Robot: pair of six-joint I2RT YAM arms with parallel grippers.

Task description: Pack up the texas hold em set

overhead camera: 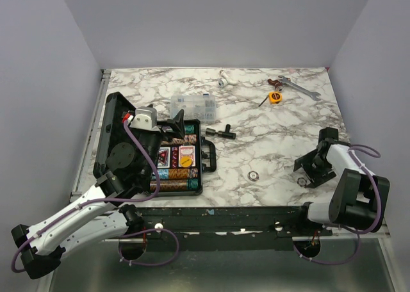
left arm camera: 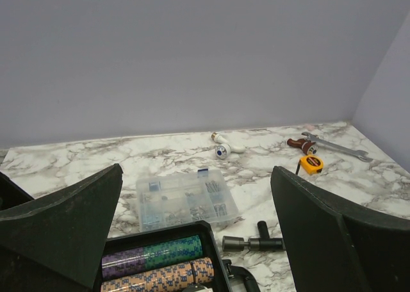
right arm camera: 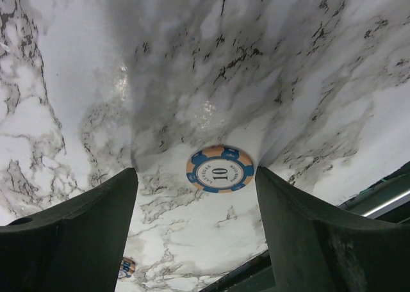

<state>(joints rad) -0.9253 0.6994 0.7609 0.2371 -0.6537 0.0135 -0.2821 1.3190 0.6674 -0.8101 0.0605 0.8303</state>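
From above, the black rectangular hard case lies open at the left of the white marbled worktop. Its lid stands up on the outer side, and rows of multicoloured poker chips fill the tray. The left tool hangs over the case's far edge. Well apart to the right, the right tool points down at a blue-and-orange round poker chip lying loose near the front edge. A second loose chip sits between it and the case. The right arm is plainly the nearer one to the first chip.

In the left wrist view, the left tool's fingers are spread wide with nothing between them. Beyond them lie a clear plastic compartment box, a black T-shaped metal piece and a small yellow tape measure.

In the right wrist view, the right tool's fingers are also wide apart and empty. The chip lies flat, face up (marked 10), inside the gap and toward the finger on the right of the view. Being round, it has no long axis, so any closing direction should serve. The likely next move is to pinch its rim.
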